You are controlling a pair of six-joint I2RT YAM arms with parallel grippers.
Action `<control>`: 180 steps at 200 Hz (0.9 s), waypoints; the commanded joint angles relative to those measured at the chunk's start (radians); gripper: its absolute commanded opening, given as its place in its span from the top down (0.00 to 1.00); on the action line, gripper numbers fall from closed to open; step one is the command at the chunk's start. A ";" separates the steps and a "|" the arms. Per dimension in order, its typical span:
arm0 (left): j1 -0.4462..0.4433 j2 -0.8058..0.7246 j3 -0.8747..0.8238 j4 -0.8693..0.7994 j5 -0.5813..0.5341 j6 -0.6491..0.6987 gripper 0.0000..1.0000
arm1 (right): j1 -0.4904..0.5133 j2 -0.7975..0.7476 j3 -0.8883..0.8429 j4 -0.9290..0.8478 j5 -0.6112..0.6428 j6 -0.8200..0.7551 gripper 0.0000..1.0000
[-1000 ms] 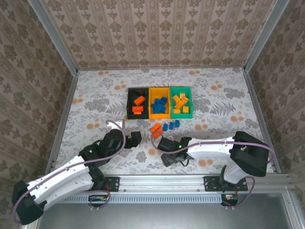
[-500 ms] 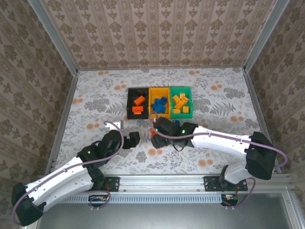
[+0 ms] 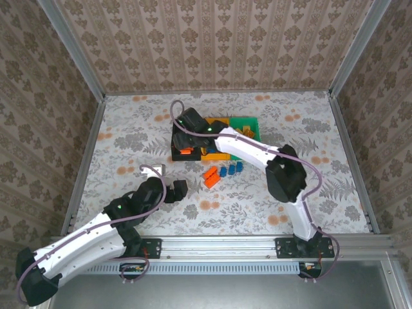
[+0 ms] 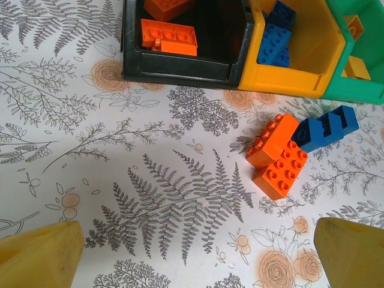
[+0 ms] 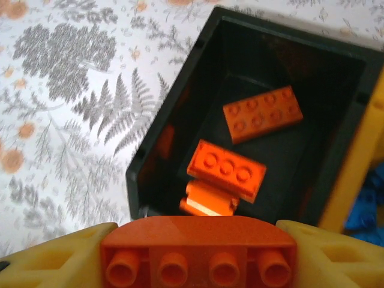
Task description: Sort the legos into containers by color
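Leftward, the left gripper [image 3: 179, 188] is spread wide, its yellow fingertips [image 4: 39, 255] cut off at the frame corners, above loose studded bricks [image 4: 276, 157] on the fern-print table [image 4: 150, 180]. Further right, the right gripper [image 3: 185, 132] pinches an orange four-stud brick [image 5: 198, 243], its lower half cropped, over the glossy black bin [image 5: 180, 90], which holds three orange bricks [image 5: 262, 114], one of them partly covered.

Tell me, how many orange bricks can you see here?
6. Three orange bricks lie in the black bin, one held brick sits in the right claw, and two loose bricks lie together on the table. Others may be hidden.
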 commanded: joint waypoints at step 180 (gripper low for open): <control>0.016 0.512 0.226 0.146 0.183 0.242 0.11 | -0.027 -0.466 -0.484 0.231 0.062 0.038 0.12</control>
